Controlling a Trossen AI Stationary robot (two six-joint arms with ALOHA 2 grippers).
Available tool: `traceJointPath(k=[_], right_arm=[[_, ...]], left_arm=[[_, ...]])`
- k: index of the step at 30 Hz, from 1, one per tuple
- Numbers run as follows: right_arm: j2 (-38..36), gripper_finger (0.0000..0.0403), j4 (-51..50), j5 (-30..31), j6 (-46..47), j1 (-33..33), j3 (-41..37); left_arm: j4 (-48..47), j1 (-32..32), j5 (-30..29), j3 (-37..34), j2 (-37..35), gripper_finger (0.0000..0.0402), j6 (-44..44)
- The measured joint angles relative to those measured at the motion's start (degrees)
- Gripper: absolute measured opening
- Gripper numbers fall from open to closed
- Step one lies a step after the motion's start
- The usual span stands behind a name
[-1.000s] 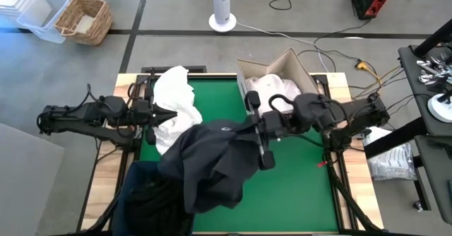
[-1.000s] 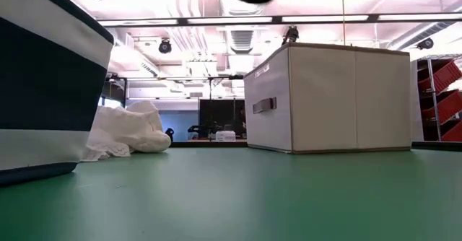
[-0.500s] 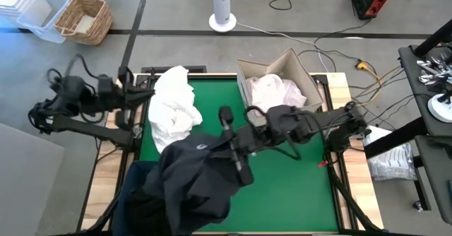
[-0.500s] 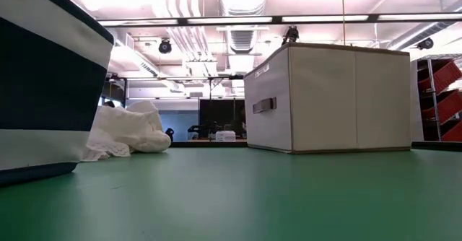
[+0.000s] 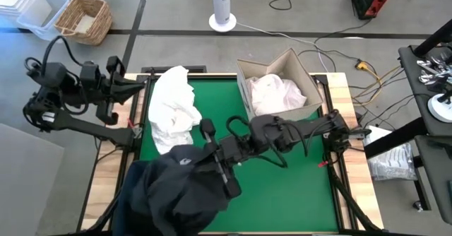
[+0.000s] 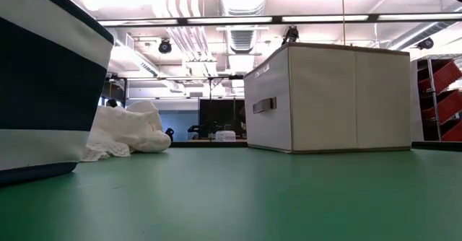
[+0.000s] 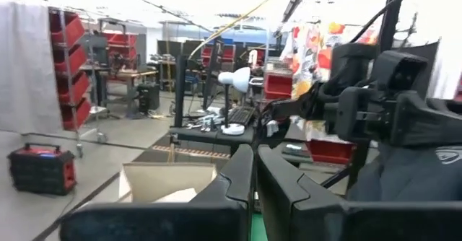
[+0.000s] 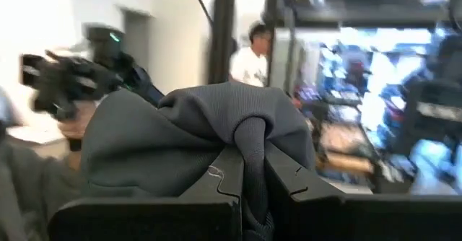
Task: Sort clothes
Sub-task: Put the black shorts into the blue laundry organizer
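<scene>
My right gripper [image 5: 206,160] reaches from the table's right toward its near left and is shut on a dark grey garment [image 5: 176,193]. The garment spreads over the navy bin [image 6: 43,75], which it mostly hides in the high view. My left gripper [image 5: 141,85] is shut and empty [image 7: 254,170], raised beyond the table's far left corner. A pile of white clothes [image 5: 173,109] lies on the green mat at the far left and also shows in the low view [image 6: 130,133]. More white clothes [image 5: 277,93] lie inside the beige box [image 5: 300,70]. My right gripper pinches a bunched fold of the dark grey garment [image 8: 249,136] between its two fingers. The fingers come roughly level from the table's right. The rest of the garment hangs and spreads below the fingers, over the bin at the near left.
The beige box [image 6: 325,100] stands at the table's far right. Bare green mat [image 5: 289,186] lies at the near right. A wicker basket [image 5: 85,17], plastic tubs and a white fan base [image 5: 222,20] stand on the floor beyond the table.
My right gripper has carried the dark garment from the table's middle toward the near left, over the bin; the garment has bunched there. My left gripper has drawn back from the white pile, up and toward the table's far left corner.
</scene>
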Motion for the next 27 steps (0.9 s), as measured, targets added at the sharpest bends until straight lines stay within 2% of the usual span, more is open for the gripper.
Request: traceJointPath(k=[5,9,20,27], right_arm=[[2.1,0.0013,7.0,-10.3,3.4,0.0,0.3],[4.4,0.0013,11.5,-12.9,5.3,0.5,0.3],[11.2,0.0013,22.5,-12.5,10.4,0.6,0.3],[13.2,0.0013,22.3,-3.2,7.0,0.6,0.3]], left_arm=[[-1.0,0.0,0.6,2.6,1.0,0.0000,-0.4],[-1.2,0.0,0.6,3.9,1.5,0.0000,-1.5],[-1.3,0.0,0.6,4.5,2.2,0.0000,-5.8],[-1.3,0.0,0.6,4.5,2.2,0.0000,-9.3]])
